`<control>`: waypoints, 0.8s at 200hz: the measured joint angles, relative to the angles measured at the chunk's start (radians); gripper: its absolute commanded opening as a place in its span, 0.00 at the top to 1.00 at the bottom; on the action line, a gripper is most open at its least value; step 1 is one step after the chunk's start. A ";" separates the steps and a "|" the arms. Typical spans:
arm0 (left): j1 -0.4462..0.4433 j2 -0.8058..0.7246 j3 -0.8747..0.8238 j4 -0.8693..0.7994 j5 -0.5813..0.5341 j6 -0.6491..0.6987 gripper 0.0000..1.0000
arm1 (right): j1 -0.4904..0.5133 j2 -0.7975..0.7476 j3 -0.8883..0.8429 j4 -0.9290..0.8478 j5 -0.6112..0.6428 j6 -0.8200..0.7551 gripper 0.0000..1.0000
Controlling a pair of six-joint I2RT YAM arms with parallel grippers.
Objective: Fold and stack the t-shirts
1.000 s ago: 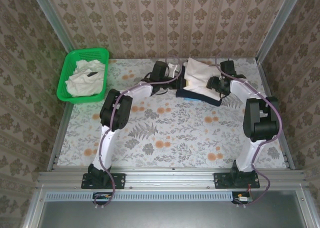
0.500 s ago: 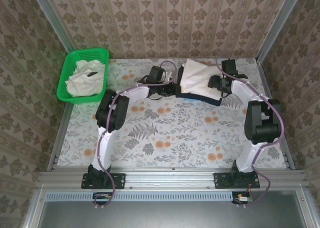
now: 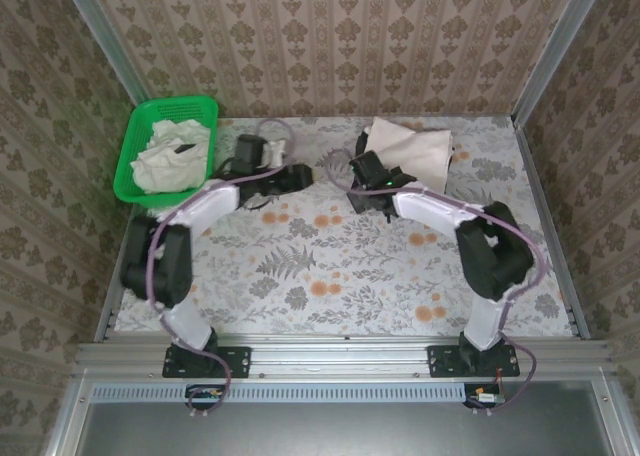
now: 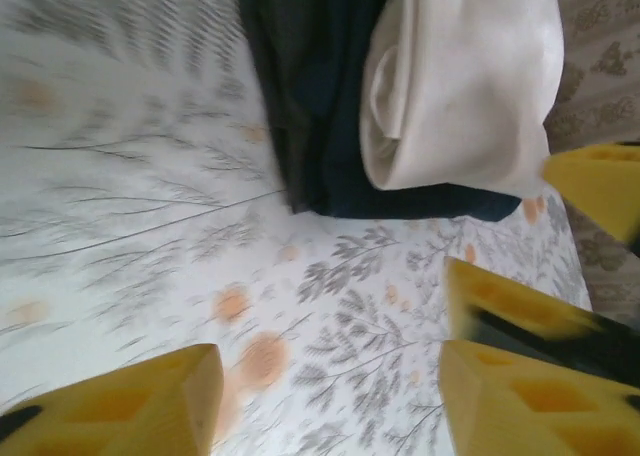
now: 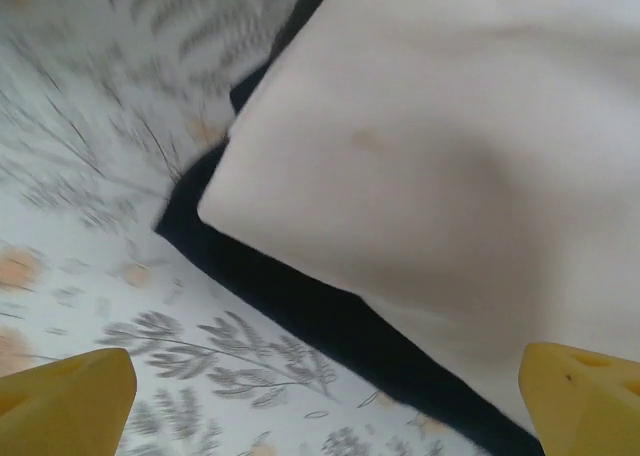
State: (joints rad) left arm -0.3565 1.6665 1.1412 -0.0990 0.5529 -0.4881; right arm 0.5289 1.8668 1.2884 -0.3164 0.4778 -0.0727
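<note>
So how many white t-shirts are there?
2 for sure: a folded t-shirt on a dark cloth at the back of the table, and a crumpled t-shirt in the green basket, where more may be bunched together or hidden.

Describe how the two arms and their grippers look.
The left arm and right arm have white link shells, black joints and black base plates. A lilac cable runs along each. The left gripper and right gripper carry blocky yellow fingers; the left ones show moulded hollows.
</note>
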 measured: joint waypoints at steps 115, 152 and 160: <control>0.100 -0.222 -0.323 0.000 -0.089 0.085 0.22 | -0.074 -0.026 -0.253 0.476 0.099 -0.716 0.00; 0.117 -0.222 -0.348 0.036 -0.073 0.090 0.22 | -0.137 -0.021 -0.255 0.525 0.064 -0.821 0.00; 0.123 -0.222 -0.354 0.042 -0.068 0.090 0.22 | -0.149 -0.014 -0.255 0.532 0.053 -0.842 0.00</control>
State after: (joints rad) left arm -0.2337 1.4441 0.7868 -0.0570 0.4847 -0.3981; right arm 0.3801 1.8523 1.0336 0.2157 0.5308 -0.9150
